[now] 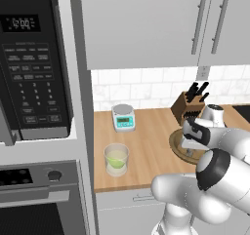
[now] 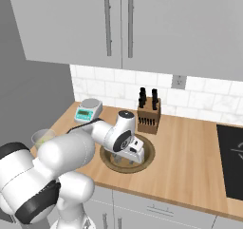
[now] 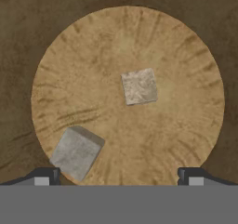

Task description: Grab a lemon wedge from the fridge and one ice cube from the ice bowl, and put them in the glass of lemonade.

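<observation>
The ice bowl (image 2: 150, 153) sits on the wooden counter (image 2: 190, 147), just in front of the knife block (image 2: 148, 114). In the hand view its round, light floor holds two ice cubes: one ice cube (image 3: 139, 86) near the middle, a second greyish cube (image 3: 76, 152) down by the left fingertip. The claw (image 3: 118, 175) hangs directly over the bowl, pointing down into it, fingers spread wide and gripping nothing. In the left base view the claw (image 1: 191, 142) stands over the inside of the bowl. The glass of lemonade (image 1: 116, 159) stands to the left near the counter's front edge, well apart from the bowl. Behind it, by the tiled wall, sits a small kitchen scale (image 1: 123, 117).
</observation>
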Robot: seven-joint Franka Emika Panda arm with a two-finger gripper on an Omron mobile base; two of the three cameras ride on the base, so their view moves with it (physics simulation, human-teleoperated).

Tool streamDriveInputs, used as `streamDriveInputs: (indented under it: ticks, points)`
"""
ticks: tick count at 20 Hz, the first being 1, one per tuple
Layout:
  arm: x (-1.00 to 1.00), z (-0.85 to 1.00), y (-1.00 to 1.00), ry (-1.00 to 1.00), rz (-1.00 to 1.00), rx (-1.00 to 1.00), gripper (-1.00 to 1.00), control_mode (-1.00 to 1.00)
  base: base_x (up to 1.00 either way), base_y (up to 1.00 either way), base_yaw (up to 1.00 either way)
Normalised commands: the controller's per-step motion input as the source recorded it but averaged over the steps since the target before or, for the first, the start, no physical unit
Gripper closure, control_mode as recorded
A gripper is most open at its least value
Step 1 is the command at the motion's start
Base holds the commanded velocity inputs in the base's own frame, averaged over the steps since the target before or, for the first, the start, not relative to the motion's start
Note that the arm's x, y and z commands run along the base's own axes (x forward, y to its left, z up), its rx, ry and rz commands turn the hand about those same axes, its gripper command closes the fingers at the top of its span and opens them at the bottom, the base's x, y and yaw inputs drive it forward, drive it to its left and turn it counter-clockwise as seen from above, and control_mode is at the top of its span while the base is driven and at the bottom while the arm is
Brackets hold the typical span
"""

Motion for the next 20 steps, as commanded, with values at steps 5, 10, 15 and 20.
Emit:
streamDriveInputs:
  ticks: [5, 10, 15, 20]
  points:
    - [0.0, -0.08, 0.0, 0.0, 0.01, 0.0, -1.0, -1.0, 0.0, 0.0, 0.0]
    - [0.0, -0.07, 0.0, 0.0, 0.02, 0.0, -1.0, -1.0, 0.0, 0.0, 0.0]
    - [0.0, -0.01, 0.12, 0.0, 0.0, 0.0, -1.0, -1.0, 0.0, 0.0, 0.0]
    - [0.04, 0.0, 0.34, -0.02, 0.0, -0.01, -1.0, -1.0, 0.0, 0.0, 0.0]
